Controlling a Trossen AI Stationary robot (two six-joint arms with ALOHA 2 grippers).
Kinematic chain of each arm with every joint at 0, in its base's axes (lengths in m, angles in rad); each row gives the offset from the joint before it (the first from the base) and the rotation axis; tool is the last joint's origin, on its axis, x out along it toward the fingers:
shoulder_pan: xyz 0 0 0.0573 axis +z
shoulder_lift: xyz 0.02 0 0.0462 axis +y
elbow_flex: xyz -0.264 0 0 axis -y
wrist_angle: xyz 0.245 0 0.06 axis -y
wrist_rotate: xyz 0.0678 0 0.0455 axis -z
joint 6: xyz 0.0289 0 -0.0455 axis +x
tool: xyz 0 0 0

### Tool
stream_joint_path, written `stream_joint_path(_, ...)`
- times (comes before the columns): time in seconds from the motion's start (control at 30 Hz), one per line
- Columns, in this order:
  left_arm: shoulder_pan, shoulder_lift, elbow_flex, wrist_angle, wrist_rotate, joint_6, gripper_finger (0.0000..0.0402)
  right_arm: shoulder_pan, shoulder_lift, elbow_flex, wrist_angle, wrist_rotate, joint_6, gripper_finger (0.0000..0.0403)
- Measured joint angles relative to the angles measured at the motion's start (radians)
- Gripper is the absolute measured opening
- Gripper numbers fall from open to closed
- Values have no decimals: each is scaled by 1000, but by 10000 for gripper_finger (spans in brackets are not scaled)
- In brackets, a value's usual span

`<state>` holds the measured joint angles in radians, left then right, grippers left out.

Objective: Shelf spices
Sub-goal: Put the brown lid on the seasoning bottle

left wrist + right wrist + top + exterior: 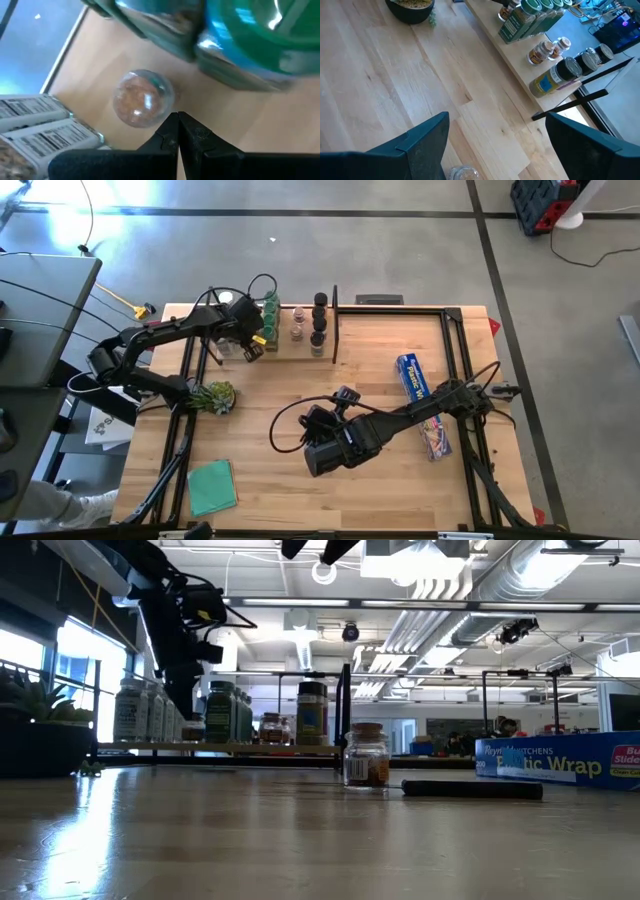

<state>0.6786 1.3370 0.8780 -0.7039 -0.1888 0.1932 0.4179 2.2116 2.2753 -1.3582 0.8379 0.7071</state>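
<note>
Over the middle of the table my right gripper (495, 150) hangs with its jaws spread wide and empty, and just beneath it stands a small clear jar (366, 755) of brownish spice, apart from the rest, its top peeping between my fingers in the wrist view (462, 173). Most of the spices (295, 322) are already lined up on the shelf (520, 75) at the far edge: green-capped ones, black-capped ones and a couple of small clear ones. My left gripper (178, 131) is up at the shelf's left end with its jaws pressed together and holding nothing, poised over a little clear jar (142, 98) seen from above. The lone jar on the table is, I judge, the next one to fetch. It looks like glass, so stiff and smooth, light enough for one gripper but apt to slip or tip if I pinch it high or off-centre. I would close on the body below the cap, square across its width, and set it down gently since it could crack. A dark knife (472, 789) lies just beside it and the blue wrap box (414, 379) sits further off; from the low view I cannot tell whether the knife touches the jar.
</note>
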Motion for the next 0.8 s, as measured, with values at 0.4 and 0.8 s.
stream_joint_path(0.4, 108, 11, 0, 82, -22, 36, 0, 1, 0, 0, 1, 0, -8, 326)
stream_joint_path(0.8, 91, 4, 0, 104, 28, 6, 0, 1, 0, 0, -3, -2, -8, 326)
